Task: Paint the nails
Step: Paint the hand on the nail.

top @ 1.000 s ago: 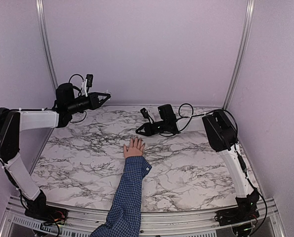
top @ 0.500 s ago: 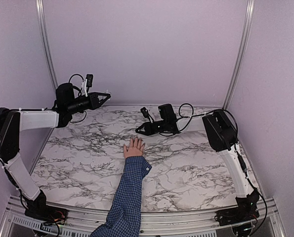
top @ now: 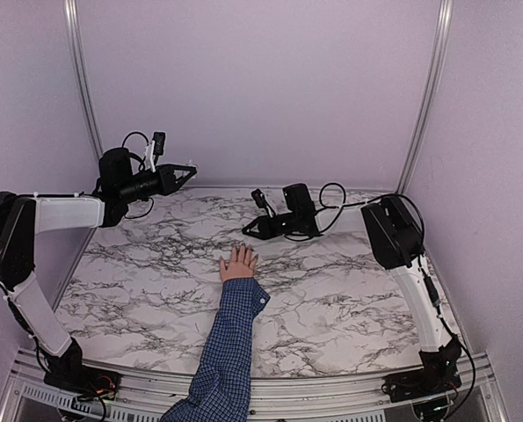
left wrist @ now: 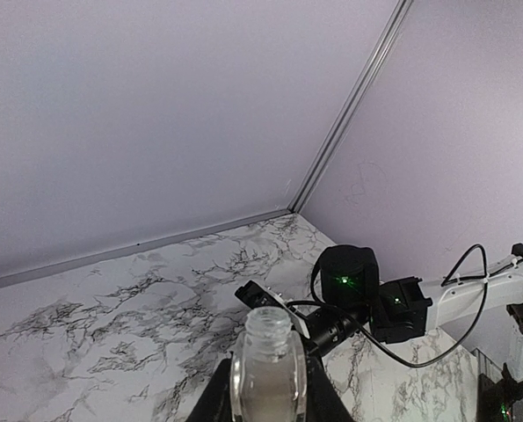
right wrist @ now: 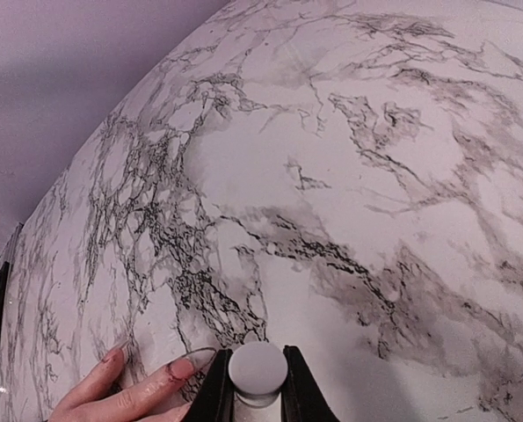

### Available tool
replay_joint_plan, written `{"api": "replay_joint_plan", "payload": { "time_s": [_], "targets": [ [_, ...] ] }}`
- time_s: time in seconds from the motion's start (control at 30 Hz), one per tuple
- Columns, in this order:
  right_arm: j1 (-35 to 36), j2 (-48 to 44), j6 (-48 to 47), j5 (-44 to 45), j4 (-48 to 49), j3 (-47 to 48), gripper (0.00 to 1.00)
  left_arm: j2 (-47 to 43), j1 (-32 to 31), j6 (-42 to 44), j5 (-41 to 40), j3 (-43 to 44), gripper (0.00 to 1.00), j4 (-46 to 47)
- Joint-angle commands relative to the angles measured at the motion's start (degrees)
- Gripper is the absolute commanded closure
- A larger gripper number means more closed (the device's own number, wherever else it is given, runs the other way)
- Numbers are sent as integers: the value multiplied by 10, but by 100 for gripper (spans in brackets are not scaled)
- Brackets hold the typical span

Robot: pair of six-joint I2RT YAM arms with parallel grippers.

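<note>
A small light-skinned hand (top: 237, 264) in a blue checked sleeve (top: 233, 332) lies flat on the marble table. In the right wrist view its fingers (right wrist: 125, 400) show at lower left with long pointed nails (right wrist: 189, 363). My right gripper (top: 249, 231) hovers just beyond the fingertips, shut on a white round-topped brush cap (right wrist: 257, 369); the brush end is hidden below it. My left gripper (top: 187, 171) is raised at the far left, shut on a clear uncapped polish bottle (left wrist: 268, 374).
The marble tabletop (top: 331, 290) is enclosed by lilac walls with metal rails (top: 83, 88) at the back corners. The right arm's wrist and black cables (left wrist: 393, 303) reach across the far middle of the table.
My right gripper has shifted slightly farther from the hand's fingertips. The left arm and the hand have not moved.
</note>
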Motion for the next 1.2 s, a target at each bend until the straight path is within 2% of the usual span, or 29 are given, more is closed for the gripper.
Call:
{"api": "replay_joint_plan", "payload": {
  "time_s": [0.0,0.53,1.17],
  "targets": [
    [-7,-47,-18,13,0,4,100,-6,3,0,5,8,100,24],
    [-2,-55,0,-34,19,-19,100,-9,2,0,3,4,100,25],
    [11,-22,8,-32,15,-10,100,-9,2,0,4,3,100,25]
  ]
}}
